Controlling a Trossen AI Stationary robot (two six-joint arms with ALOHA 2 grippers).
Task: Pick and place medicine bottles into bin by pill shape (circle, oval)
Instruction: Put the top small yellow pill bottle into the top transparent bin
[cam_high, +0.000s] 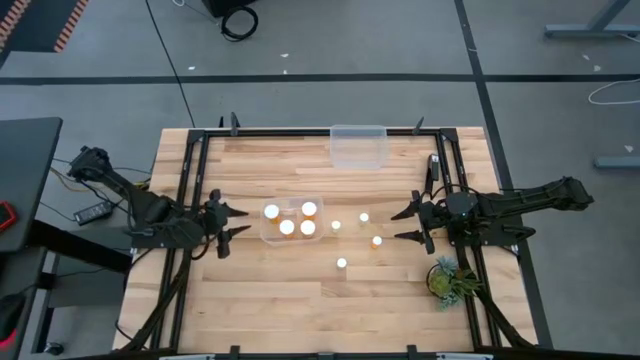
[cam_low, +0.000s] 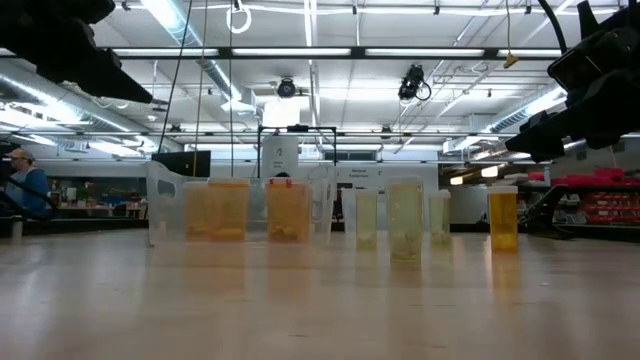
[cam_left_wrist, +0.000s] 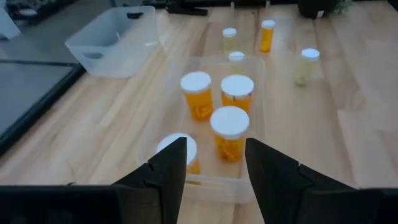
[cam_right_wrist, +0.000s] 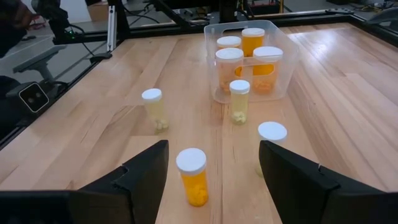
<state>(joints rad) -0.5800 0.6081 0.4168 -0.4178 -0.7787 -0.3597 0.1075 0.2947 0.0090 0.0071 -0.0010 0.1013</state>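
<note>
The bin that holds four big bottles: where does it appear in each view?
High view: the bin sits just left of the table's centre.
Low view: left of the picture's middle.
Left wrist view: directly ahead of the left gripper.
Right wrist view: far ahead of the right gripper.
Shared landmark: the small orange bottle, standing outside the bin in all views.

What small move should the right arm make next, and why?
Probably ease the right hand forward and down onto the small orange white-capped bottle between its open fingers. Four larger orange bottles already stand in the clear plastic bin, while four small bottles stand loose on the wooden table. This one sits nearest that hand. The left hand waits beside the bin.
</note>
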